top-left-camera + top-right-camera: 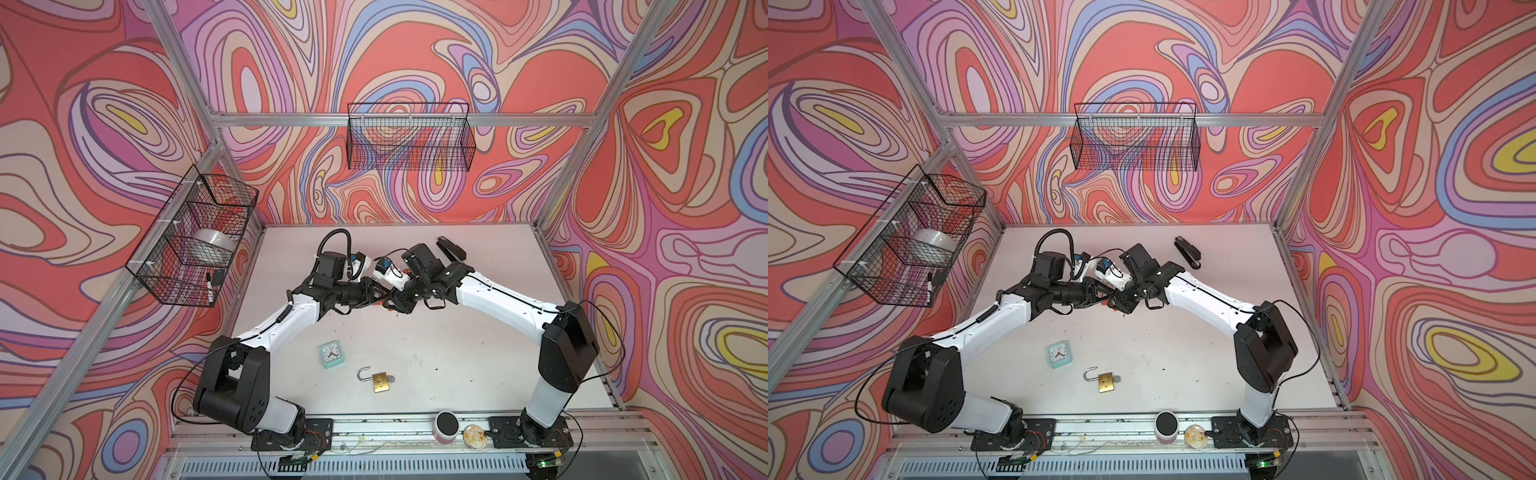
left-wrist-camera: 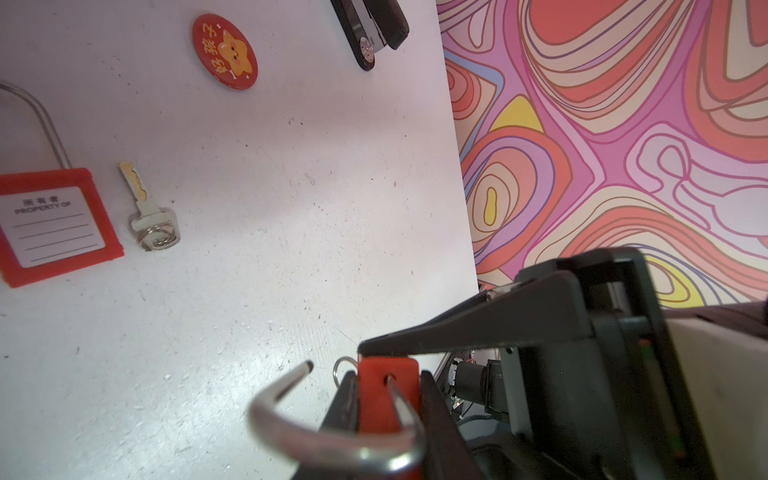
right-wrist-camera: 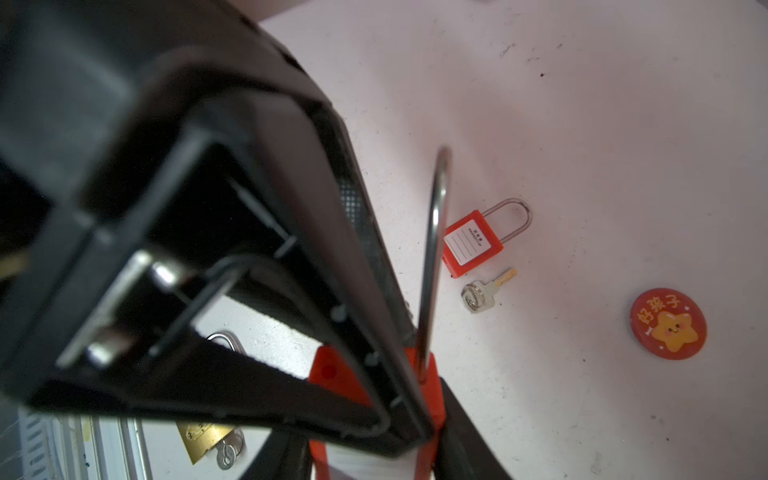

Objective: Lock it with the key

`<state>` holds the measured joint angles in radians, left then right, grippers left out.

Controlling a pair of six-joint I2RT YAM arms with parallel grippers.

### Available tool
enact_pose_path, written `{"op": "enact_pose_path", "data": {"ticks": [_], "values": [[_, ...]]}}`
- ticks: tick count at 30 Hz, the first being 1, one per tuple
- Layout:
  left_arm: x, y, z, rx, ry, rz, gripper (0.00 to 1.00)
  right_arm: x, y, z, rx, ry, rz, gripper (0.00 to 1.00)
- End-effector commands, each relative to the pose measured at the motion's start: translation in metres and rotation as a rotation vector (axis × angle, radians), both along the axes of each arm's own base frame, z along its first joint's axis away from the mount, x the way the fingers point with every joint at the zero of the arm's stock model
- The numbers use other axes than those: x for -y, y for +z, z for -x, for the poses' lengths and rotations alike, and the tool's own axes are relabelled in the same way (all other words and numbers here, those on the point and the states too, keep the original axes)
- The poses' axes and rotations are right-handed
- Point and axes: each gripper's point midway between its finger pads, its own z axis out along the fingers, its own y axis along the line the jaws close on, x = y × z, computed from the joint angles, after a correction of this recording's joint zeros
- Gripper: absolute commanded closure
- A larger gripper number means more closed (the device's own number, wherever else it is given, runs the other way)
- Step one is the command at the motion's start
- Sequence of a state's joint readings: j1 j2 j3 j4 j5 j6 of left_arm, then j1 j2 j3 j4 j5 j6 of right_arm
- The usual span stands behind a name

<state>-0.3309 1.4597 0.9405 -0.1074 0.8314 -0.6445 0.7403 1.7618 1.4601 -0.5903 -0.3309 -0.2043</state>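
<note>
Arms: We see the left arm [image 1: 282, 320] and the right arm [image 1: 498, 297] rise from the near edge of the table [image 1: 457, 353]. Each bends at the elbow and reaches in. They meet tip to tip like an arch.
Edges: The meeting spot is over the back half of the table, well apart from the side walls. A stapler [image 1: 1188, 252] lies near the back edge, close to the right arm.
Room: Bare white table shows between the arch and the clock [image 1: 331, 353]. A brass padlock [image 1: 381, 381] lies nearer the front.
Left pincer: The left gripper [image 2: 388, 390] is narrow. Its fingers [image 2: 347, 411] press both sides of the red padlock [image 2: 384, 409].
Right pincer: The right gripper [image 1: 395, 302] is partly open. Its fingers sit on both sides of the same red body.
Lock: It is held up above the table. Its shackle [image 2: 326, 445] is open, with one end free.
Key: A key [image 2: 151, 216] lies flat just beside a second red padlock [image 2: 54, 224], apart from both grippers. A silver ring [image 2: 337, 365] peeks out beside the held lock. We cannot tell if a key sits in it.
</note>
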Motion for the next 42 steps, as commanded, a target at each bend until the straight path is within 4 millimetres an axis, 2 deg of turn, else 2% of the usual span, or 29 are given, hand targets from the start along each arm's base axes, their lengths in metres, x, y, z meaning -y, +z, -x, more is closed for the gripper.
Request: {"op": "enact_pose_path", "data": {"ticks": [1, 11, 18, 20, 26, 32, 34, 38, 42], "values": [[-0.001, 0.012, -0.008, 0.065, 0.018, 0.019, 1.00, -0.007, 0.041, 0.010, 0.054, 0.041, -0.110, 0.65], [-0.012, 0.023, -0.018, 0.079, 0.063, 0.053, 1.00, 0.001, 0.040, 0.013, 0.067, 0.040, -0.084, 0.43], [-0.021, 0.031, -0.025, 0.086, 0.091, 0.091, 1.00, 0.009, 0.047, 0.012, 0.086, 0.015, -0.074, 0.38], [-0.023, 0.035, -0.027, 0.094, 0.102, 0.117, 1.00, 0.014, 0.061, 0.008, 0.081, -0.023, -0.143, 0.38], [-0.032, 0.056, -0.034, 0.153, 0.114, 0.236, 1.00, 0.041, 0.126, -0.012, 0.050, -0.175, -0.549, 0.37], [-0.037, 0.103, -0.042, 0.320, 0.149, 0.437, 1.00, 0.064, 0.157, -0.041, -0.106, -0.351, -0.865, 0.36], [-0.040, 0.116, -0.045, 0.355, 0.167, 0.512, 1.00, 0.065, 0.169, -0.046, -0.135, -0.358, -0.975, 0.34], [-0.049, 0.138, -0.050, 0.414, 0.213, 0.655, 1.00, 0.059, 0.171, -0.056, -0.198, -0.350, -1.091, 0.32], [-0.048, 0.142, -0.054, 0.417, 0.200, 0.666, 1.00, 0.050, 0.160, -0.066, -0.278, -0.345, -1.131, 0.31]]}}
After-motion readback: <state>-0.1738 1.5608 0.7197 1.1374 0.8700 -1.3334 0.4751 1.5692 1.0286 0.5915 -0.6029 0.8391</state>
